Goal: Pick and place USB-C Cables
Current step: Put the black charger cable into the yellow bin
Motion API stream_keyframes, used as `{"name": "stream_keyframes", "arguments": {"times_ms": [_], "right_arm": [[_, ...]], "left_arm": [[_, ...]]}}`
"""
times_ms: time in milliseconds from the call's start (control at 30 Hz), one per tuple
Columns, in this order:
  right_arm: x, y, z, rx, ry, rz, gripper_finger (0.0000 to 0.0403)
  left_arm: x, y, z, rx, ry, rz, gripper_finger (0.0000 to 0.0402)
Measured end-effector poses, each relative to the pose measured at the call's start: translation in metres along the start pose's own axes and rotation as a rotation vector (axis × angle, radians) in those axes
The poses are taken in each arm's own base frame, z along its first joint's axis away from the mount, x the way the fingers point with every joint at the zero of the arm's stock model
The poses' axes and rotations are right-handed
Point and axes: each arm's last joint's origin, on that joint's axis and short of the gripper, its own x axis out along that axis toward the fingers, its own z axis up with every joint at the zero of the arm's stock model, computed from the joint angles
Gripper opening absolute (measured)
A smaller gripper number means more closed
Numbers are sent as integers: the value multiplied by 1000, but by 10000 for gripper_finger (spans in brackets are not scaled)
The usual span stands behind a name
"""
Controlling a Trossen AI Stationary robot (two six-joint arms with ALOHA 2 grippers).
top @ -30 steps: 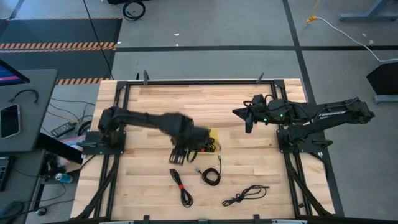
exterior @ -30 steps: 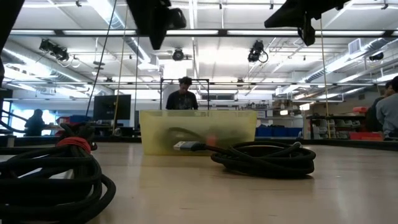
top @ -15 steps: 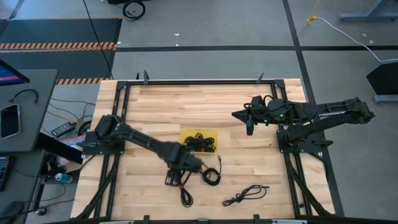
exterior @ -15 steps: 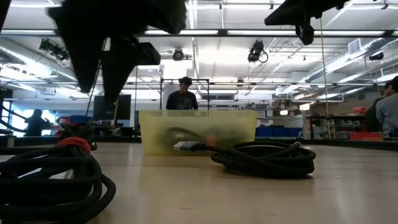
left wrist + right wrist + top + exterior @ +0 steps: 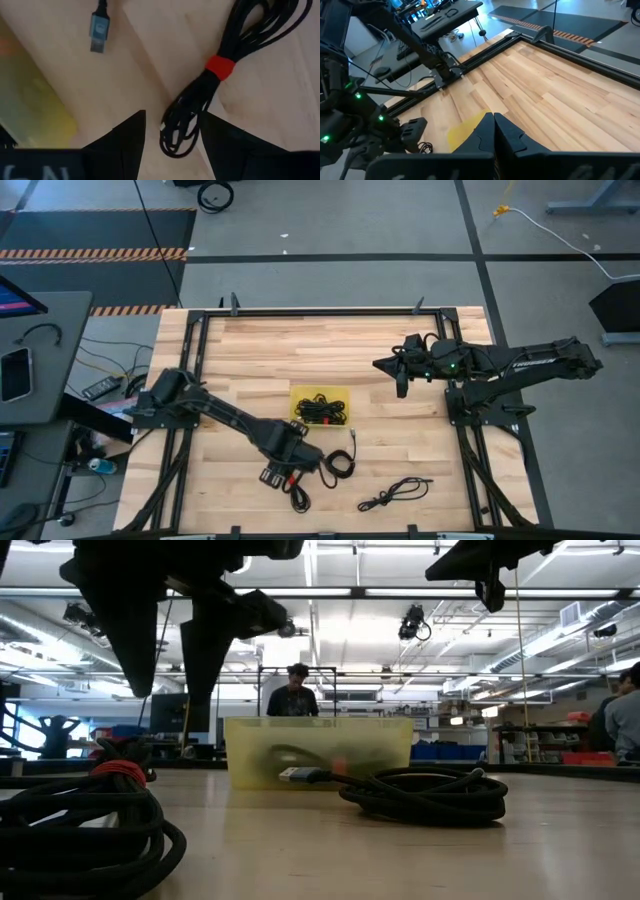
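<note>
Three black USB-C cables lie loose on the near part of the wooden table: a long bundle with a red tie (image 5: pixel 296 488), a round coil (image 5: pixel 340 463) and a slack one (image 5: pixel 395 493). More cables fill the yellow bin (image 5: pixel 320 404). My left gripper (image 5: pixel 283 476) hangs open, pointing down, over the red-tied bundle (image 5: pixel 210 85). Its fingers stand on either side of the bundle's end (image 5: pixel 176 136), above it and clear of the table in the low view (image 5: pixel 168 660). My right gripper (image 5: pixel 400 376) waits shut, high over the table's right part.
A silver-blue plug (image 5: pixel 99 31) of the coil lies on the wood between the bin and the bundle. The black frame rails (image 5: pixel 190 360) run along the table's sides. In the low view a person (image 5: pixel 297 692) stands far behind the bin (image 5: pixel 320 752).
My left gripper has swung from beside the yellow bin toward the table's near edge and come down, and now stands over the red-tied bundle, still open. The cables have not moved.
</note>
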Motion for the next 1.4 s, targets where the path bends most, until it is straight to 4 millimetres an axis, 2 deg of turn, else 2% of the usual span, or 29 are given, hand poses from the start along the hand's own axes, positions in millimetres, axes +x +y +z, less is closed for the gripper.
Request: {"name": "stream_keyframes", "arguments": {"times_ms": [233, 500, 733, 867, 967, 1033, 1167, 1267, 1400], "right_arm": [[0, 0, 0, -6, 0, 0, 1], [0, 0, 0, -19, -1, 0, 1], [0, 0, 0, -18, -4, -1, 2], [0, 0, 0, -18, -4, -1, 2], [0, 0, 0, -18, -4, -1, 2], [0, 0, 0, -18, -4, -1, 2], [0, 0, 0, -18, -3, -2, 2], [0, 0, 0, -18, -3, -2, 2], [0, 0, 0, -18, -3, -2, 2]], "left_arm": [[11, 1, -1, 26, 32, -54, 192], [37, -9, -17, 75, 98, -75, 192], [48, -4, -18, 81, 42, -38, 188], [51, 3, -21, 0, 55, -34, 149], [51, 9, -23, -91, 71, -34, 79], [46, 15, -24, -146, 93, -46, 29], [29, 32, -17, -259, 88, -40, 23], [1, 42, -5, -296, 38, -35, 23], [-53, 57, 15, -358, -81, -21, 23]]}}
